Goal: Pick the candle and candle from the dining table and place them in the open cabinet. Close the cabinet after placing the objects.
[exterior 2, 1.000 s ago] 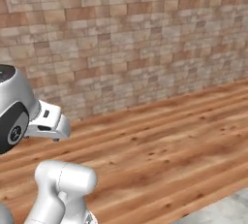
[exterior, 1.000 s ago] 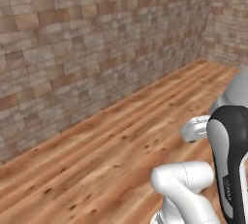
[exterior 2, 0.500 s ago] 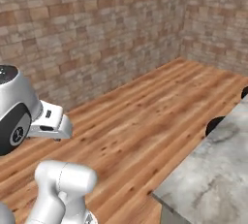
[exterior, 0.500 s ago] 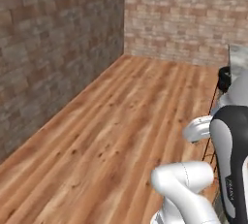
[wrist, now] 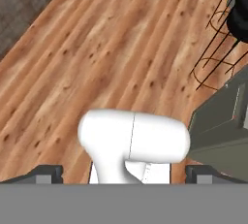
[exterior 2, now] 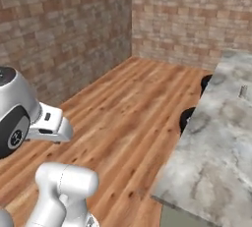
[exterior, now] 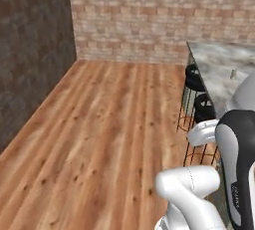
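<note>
1. The gripper (wrist: 124, 172) hung spread wide over bare plank floor (wrist: 97, 48) — its two dark finger tips (wrist: 46, 173) sat far apart at the bottom of the hand view, and only the robot's own white arm showed between them.
2. It held nothing and touched nothing; the jaws were fully released, with the robot's own white arm and wood grain beneath them.
3. The dining table (exterior 2: 216, 142) ran up the right side of the right base view, its grey-and-white veined marble top close to the arm.
4. In the left base view the same marble top (exterior: 219, 69) showed at the right edge, beyond the arm.
5. A small pale upright object (exterior 2: 242, 91) stood far out on the marble — probably one of the candles, but too small to be sure. It showed again in the left base view (exterior: 233, 73), well apart from the gripper.
6. Black round-seated stools (exterior: 195, 82) on thin wire legs stood tucked against the table's near edge.
7. One stool's wire frame (wrist: 218, 48) crossed the upper right of the hand view.
8. Brick walls (exterior: 129, 15) closed the room behind — they met at a corner past the floor.
</note>
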You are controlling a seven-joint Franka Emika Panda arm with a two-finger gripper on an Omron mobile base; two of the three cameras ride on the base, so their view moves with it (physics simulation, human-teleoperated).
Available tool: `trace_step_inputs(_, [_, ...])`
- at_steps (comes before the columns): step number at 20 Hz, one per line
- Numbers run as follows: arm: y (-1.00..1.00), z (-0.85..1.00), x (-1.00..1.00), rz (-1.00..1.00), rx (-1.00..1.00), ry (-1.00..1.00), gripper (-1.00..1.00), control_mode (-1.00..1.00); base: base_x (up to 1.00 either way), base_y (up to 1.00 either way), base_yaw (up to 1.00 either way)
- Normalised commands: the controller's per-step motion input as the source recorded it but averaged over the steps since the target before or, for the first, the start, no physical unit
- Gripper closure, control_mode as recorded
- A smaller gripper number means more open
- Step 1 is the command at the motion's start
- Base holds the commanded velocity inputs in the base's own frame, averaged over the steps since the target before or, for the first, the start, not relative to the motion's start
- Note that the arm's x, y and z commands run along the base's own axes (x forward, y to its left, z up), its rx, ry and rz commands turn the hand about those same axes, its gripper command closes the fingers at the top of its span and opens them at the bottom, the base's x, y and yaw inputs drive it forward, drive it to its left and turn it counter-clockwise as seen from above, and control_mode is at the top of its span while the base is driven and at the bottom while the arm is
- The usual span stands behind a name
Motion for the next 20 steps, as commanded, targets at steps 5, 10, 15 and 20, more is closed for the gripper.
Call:
trace_step_inputs(5, [0.00,0.00,0.00,0.00,0.00,0.00,-1.00,1.00,1.00,0.35,-0.39])
trace_step_inputs(10, [0.00,0.00,0.00,0.00,0.00,0.00,-1.00,1.00,1.00,0.22,-0.51])
trace_step_inputs(15, [0.00,0.00,0.00,0.00,0.00,0.00,-1.00,1.00,0.91,0.00,-0.64])
trace_step_inputs(20, [0.00,0.00,0.00,0.00,0.00,0.00,-1.00,1.00,0.82,0.00,-0.65])
